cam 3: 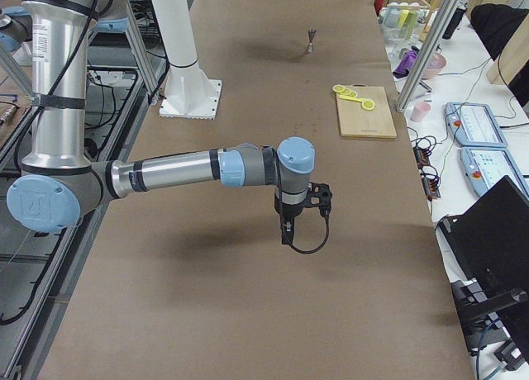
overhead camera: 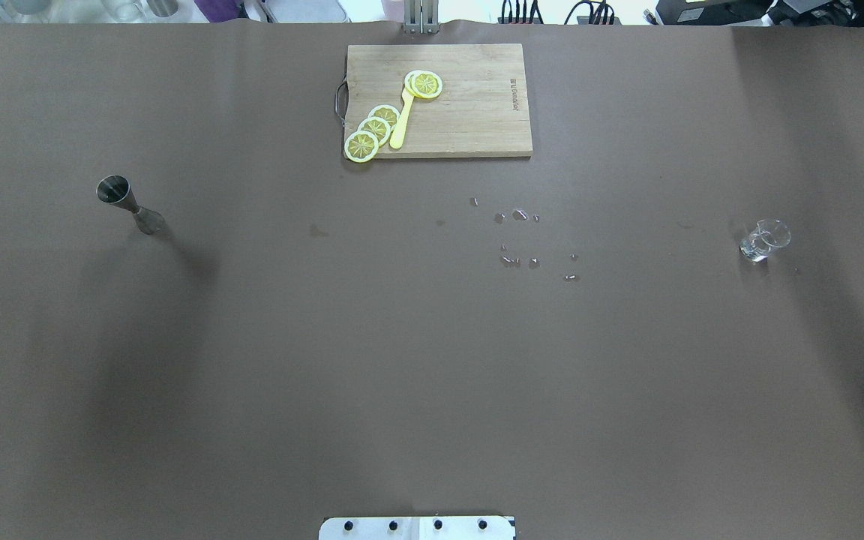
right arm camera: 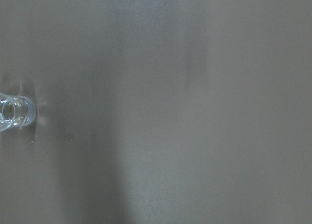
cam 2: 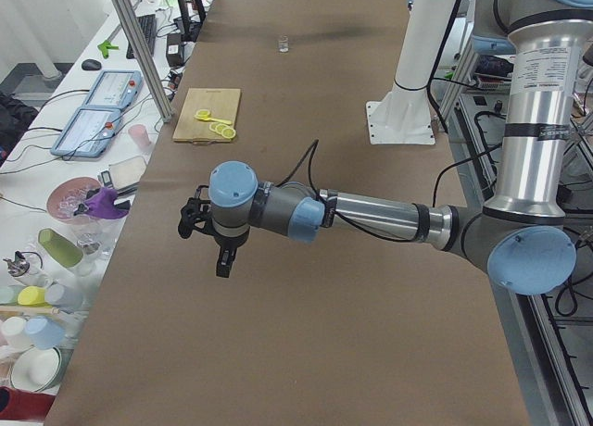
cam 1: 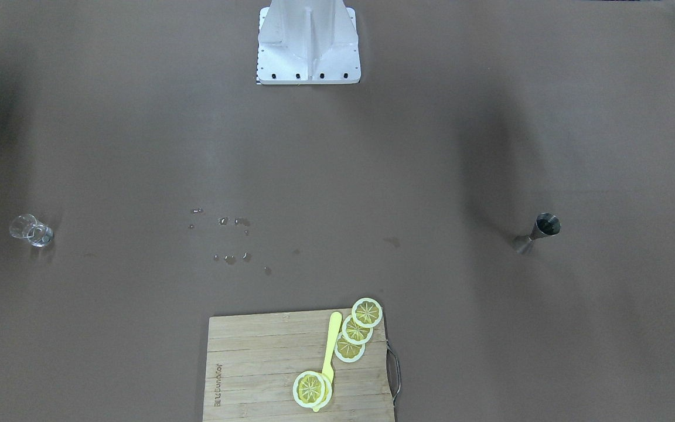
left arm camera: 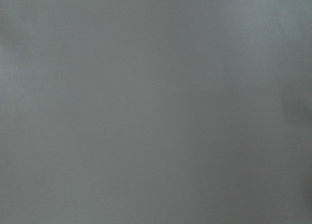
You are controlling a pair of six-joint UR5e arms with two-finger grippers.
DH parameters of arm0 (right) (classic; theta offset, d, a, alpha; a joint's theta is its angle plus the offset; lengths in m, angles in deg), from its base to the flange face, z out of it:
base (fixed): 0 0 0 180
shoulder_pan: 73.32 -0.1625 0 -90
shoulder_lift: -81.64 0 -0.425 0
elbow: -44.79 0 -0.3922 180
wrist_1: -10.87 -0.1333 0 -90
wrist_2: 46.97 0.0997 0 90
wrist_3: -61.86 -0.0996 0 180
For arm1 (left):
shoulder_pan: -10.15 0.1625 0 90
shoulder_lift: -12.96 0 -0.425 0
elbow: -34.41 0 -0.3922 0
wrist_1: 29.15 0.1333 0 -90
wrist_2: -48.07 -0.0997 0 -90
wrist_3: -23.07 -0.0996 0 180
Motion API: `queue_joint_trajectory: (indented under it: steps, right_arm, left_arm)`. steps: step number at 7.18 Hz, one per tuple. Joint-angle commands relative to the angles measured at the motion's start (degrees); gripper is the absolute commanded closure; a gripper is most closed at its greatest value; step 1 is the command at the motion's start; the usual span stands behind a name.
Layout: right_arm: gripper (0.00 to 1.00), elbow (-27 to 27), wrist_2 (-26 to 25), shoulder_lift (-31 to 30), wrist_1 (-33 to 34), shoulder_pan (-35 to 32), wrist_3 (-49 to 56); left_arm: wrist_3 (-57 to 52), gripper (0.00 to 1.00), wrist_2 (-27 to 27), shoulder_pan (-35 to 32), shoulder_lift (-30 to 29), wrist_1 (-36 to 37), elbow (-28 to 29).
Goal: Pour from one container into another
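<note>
Jigger [cam 1: 539,232] & glass [cam 1: 31,230] well apart; L claw [cam 2: 222,267], R claw [cam 3: 286,235]: can't tell state

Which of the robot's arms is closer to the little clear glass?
Right. The right gripper hangs near the glass, which shows at its wrist camera's edge; the left gripper hangs at the opposite end of the table.

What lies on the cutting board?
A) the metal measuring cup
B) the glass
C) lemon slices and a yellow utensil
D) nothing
C: the cutting board carries lemon slices and a yellow utensil, while the glass and the metal measuring cup stand on the table, away from it.
</note>
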Motion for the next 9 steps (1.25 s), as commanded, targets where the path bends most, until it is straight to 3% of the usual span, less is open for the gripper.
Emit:
queue_joint_trajectory:
  steps: [1, 3, 6, 7, 9]
  right_arm:
    - [0.00, 0.5, 0.8, 0.0, -0.1, 0.1, 0.0]
    - [0.00, 2.0, 1.9, 0.8, -0.2, 0.5, 0.1]
    - [0.00, 6.2, 3.1, 2.1, -0.2, 4.2, 0.1]
    - [0.00, 7.2, 3.2, 2.1, -0.2, 5.2, 0.1]
    - [0.00, 7.5, 3.1, 2.2, -0.7, 5.9, 0.1]
  left_arm:
    - [8.6, 0.02, 1.1, 3.3, -4.7, -0.7, -0.7]
    - [11.6, 0.02, 1.6, 3.6, -8.6, -0.7, -1.8]
    - [24.2, 0.02, 1.1, 9.9, -14.3, -4.7, -3.5]
    - [27.9, 0.02, -1.7, 12.4, -16.4, -4.8, -5.5]
    - [33.7, 0.02, -17.9, 21.4, -16.6, -8.3, -9.5]
